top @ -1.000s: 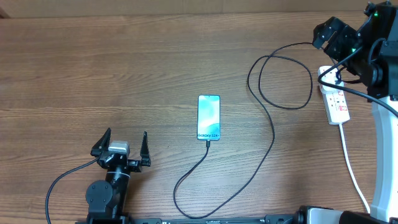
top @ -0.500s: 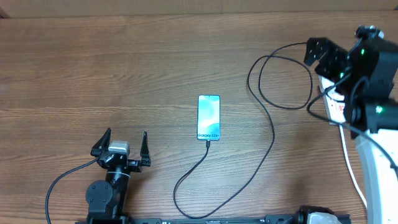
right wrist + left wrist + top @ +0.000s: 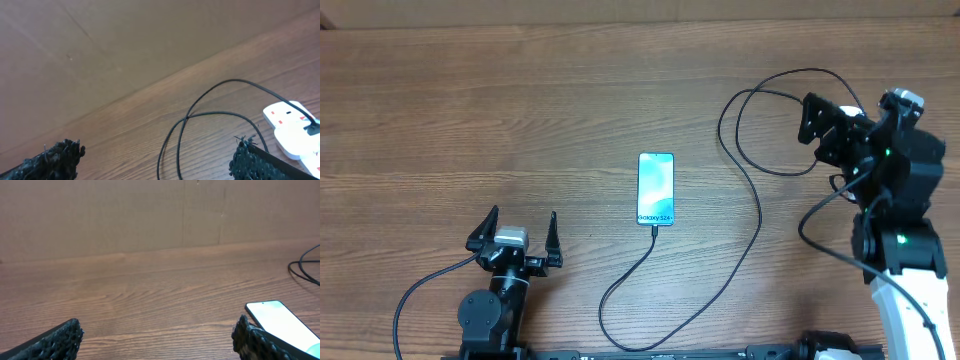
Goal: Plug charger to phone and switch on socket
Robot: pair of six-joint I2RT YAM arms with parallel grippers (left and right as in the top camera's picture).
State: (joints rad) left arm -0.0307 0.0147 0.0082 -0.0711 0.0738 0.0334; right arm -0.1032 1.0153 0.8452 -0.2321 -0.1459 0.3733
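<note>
Black cable meets the phone's near end mid-desk, so I judge the plugging done. Its slack loops toward the right edge because its head seems to sit in the power strip there. My right gripper is drawing back from that strip, fingers wide apart and empty. The left gripper rests by the front edge, also spread, out of the way.

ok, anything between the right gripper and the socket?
Nothing solid. In the right wrist view the socket lies bare at lower right, close beside one of the right gripper's open fingers. Only the charger cable loops flat on the table left of it. Overhead, the arm hides the socket.
</note>
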